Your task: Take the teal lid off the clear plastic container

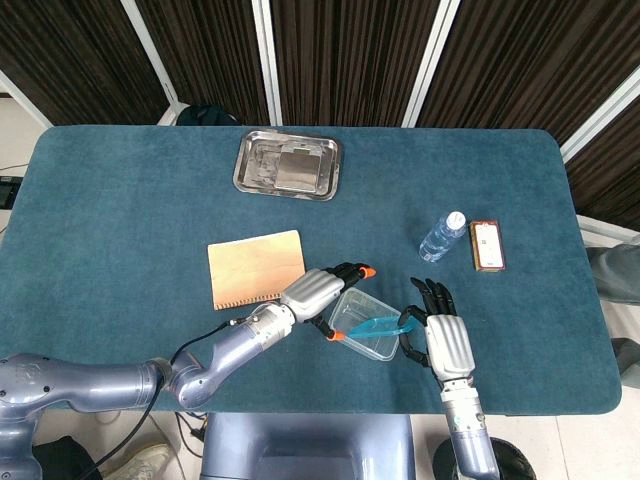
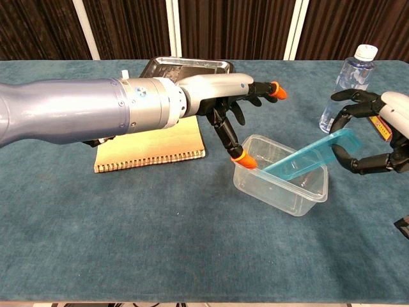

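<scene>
The clear plastic container [image 2: 281, 192] [image 1: 375, 348] stands on the table near its front edge. The teal lid [image 2: 307, 157] [image 1: 375, 327] is tilted steeply, its left end down inside the container and its right end raised. My right hand [image 2: 383, 137] [image 1: 447, 342] pinches that raised end between its fingertips and thumb. My left hand [image 2: 217, 96] [image 1: 313, 293] hovers at the container's left end with its fingers spread. Its orange thumb tip touches the left rim, and it holds nothing.
A tan spiral notebook [image 2: 153, 150] [image 1: 256, 268] lies left of the container, under my left forearm. A metal tray [image 1: 288, 165] sits at the back. A water bottle [image 2: 348, 83] [image 1: 441, 237] and a small red-brown box [image 1: 487, 245] are behind my right hand.
</scene>
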